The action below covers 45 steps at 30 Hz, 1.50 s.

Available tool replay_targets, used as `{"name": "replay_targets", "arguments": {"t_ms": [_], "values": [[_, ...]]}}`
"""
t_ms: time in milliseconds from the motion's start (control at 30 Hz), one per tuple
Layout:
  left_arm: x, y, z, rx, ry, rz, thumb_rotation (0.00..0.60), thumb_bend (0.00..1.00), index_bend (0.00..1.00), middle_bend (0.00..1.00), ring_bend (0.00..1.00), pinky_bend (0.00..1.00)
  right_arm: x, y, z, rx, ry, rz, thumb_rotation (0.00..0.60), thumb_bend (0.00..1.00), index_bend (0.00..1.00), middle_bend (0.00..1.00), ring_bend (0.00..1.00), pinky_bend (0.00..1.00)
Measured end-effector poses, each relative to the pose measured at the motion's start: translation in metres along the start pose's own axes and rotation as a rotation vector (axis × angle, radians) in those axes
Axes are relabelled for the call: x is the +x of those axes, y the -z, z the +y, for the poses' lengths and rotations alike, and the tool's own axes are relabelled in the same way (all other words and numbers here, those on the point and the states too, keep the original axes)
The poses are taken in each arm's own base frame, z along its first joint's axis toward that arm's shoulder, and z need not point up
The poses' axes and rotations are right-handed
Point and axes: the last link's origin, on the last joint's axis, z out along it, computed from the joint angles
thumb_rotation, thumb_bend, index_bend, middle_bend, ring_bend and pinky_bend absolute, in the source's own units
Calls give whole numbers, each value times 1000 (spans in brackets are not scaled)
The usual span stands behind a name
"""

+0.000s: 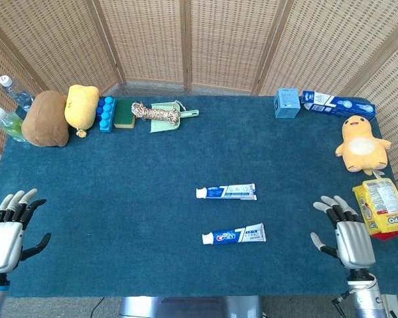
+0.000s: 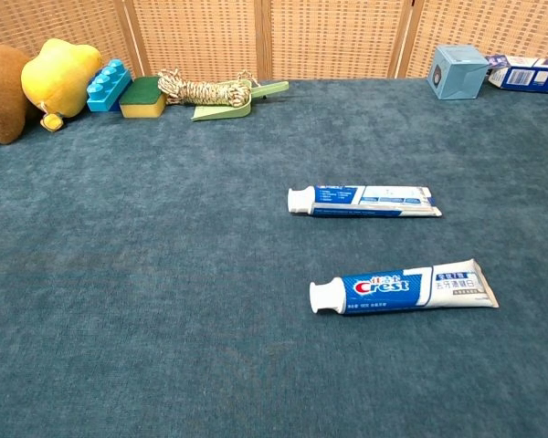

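Observation:
Two toothpaste tubes lie in the middle of the blue cloth-covered table (image 1: 119, 179), caps pointing left. The farther one is a blue and white tube (image 1: 226, 192) (image 2: 363, 201). The nearer one is a Crest tube (image 1: 233, 234) (image 2: 404, 286). My left hand (image 1: 6, 228) hovers open at the near left edge, fingers spread, holding nothing. At the near right edge my right hand (image 1: 345, 233) is also open and empty, to the right of the Crest tube and just left of a yellow snack packet (image 1: 383, 207). Neither hand shows in the chest view.
Along the far edge from the left: two bottles (image 1: 8, 116), a brown plush (image 1: 46, 118), a yellow plush (image 1: 81, 106), a blue block (image 1: 106, 113), a green sponge (image 1: 125, 112), a rope coil on a green dustpan (image 1: 160, 114), a blue box (image 1: 286, 103), a carton (image 1: 337, 103). A yellow duck plush (image 1: 361, 142) sits right.

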Motion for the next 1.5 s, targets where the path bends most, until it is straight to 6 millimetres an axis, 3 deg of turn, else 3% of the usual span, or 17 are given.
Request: {"name": "replay_targets", "arguments": {"t_ms": [433, 867, 1500], "values": [[3, -22, 10, -52, 28, -6, 600, 249, 189, 114, 50, 36, -20, -16, -42, 167, -44, -188, 600, 282, 254, 208, 111, 211], [12, -41, 24, -109, 32, 10, 600, 250, 189, 105, 47, 35, -55, -31, -73, 219, 83, -292, 600, 276, 254, 208, 111, 213], [8, -43, 16, -91, 46, -13, 600, 251, 189, 103, 47, 35, -96, -42, -88, 210, 244, -354, 600, 277, 294, 209, 111, 220]]}}
